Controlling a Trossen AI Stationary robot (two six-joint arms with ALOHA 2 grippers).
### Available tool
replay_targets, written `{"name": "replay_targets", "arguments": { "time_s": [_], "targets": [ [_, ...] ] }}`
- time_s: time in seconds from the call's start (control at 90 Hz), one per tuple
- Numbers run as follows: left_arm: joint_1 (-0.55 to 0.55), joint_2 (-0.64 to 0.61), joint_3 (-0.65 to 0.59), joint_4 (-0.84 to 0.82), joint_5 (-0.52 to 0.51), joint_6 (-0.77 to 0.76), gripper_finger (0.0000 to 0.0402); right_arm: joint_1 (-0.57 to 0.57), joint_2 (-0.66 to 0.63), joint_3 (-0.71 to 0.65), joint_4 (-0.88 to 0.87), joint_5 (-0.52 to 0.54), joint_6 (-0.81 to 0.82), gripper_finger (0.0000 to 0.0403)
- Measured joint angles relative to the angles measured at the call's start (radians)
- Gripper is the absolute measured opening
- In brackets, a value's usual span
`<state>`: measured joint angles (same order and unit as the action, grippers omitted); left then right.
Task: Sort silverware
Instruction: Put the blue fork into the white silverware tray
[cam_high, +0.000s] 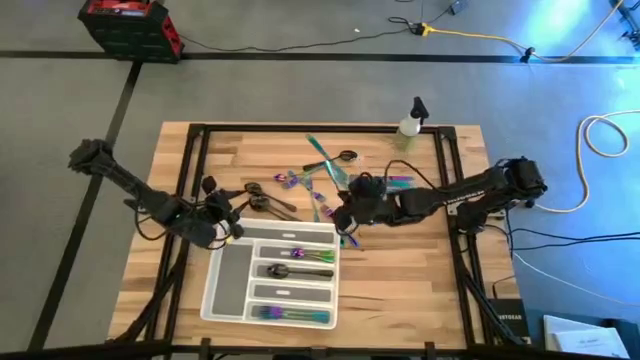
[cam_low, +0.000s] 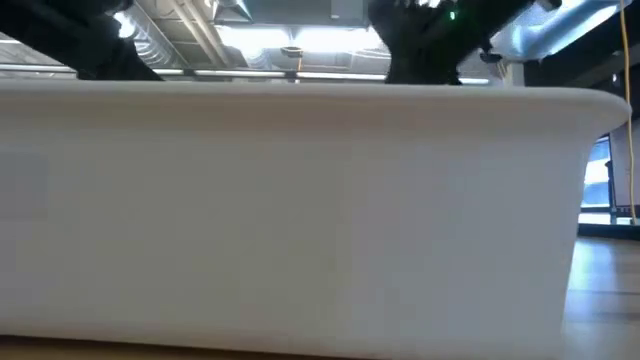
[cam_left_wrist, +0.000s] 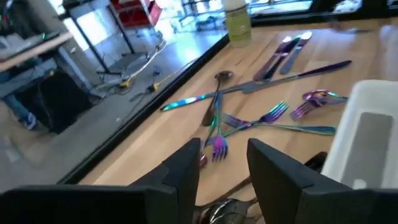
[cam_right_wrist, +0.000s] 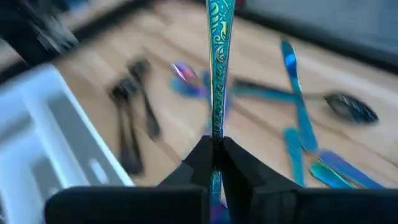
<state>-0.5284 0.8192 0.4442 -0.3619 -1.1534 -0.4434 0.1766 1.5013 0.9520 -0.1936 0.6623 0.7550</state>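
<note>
Overhead view: wooden table (cam_high: 400, 265) mid-frame, white tray (cam_high: 225, 290) at lower centre with a few pieces already in its slots. Loose silverware (cam_high: 310, 180) is scattered above the tray, near the middle. Spray bottle (cam_high: 411, 122) sits at the table's upper edge.
Left gripper (cam_high: 228, 222): just off the tray's upper left corner, next to some dark pieces (cam_high: 262, 200).
Right gripper (cam_high: 345, 222): by the tray's upper right corner.
Table-level view: pretty much all tray wall (cam_low: 300, 220), a strip of table at the right, dark arm bits along the top.
Left wrist view: fingers (cam_left_wrist: 186, 171) spread apart, nothing between them. Iridescent forks (cam_left_wrist: 255, 121) and knives lie mid-frame, bottle at top, tray corner at right.
Right wrist view: fingers (cam_right_wrist: 239, 168) pinched tight on a teal patterned handle (cam_right_wrist: 217, 56) that runs to the top edge. Can't tell which kind of utensil it is. Dark pieces at left, blue-teal ones at right, all blurry.
</note>
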Motion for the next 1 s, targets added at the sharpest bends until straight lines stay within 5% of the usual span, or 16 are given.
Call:
{"name": "replay_targets", "arguments": {
  "time_s": [0.233,0.422,0.6,0.744,1.0],
  "targets": [
    [0.098,0.066,0.0,0.077,0.045,0.022,0.0119,0.094,0.017,0.0,0.171,0.228,-0.002,0.0003],
    [0.151,0.146,0.0,0.362,0.147,0.214,0.0119,0.121,0.036,0.0,0.269,0.362,-0.013,0.0003],
    [0.182,0.26,0.0,0.686,0.21,0.389,0.0124,0.118,0.036,0.0,0.405,0.398,-0.093,0.0003],
    [0.214,0.372,0.0,0.983,0.376,0.475,0.0144,0.118,0.036,0.0,0.506,0.401,-0.211,0.0003],
    [0.271,0.584,0.0,1.48,0.533,0.358,0.019,0.118,0.036,0.0,0.648,0.418,-0.403,0.0003]
  ]
}}
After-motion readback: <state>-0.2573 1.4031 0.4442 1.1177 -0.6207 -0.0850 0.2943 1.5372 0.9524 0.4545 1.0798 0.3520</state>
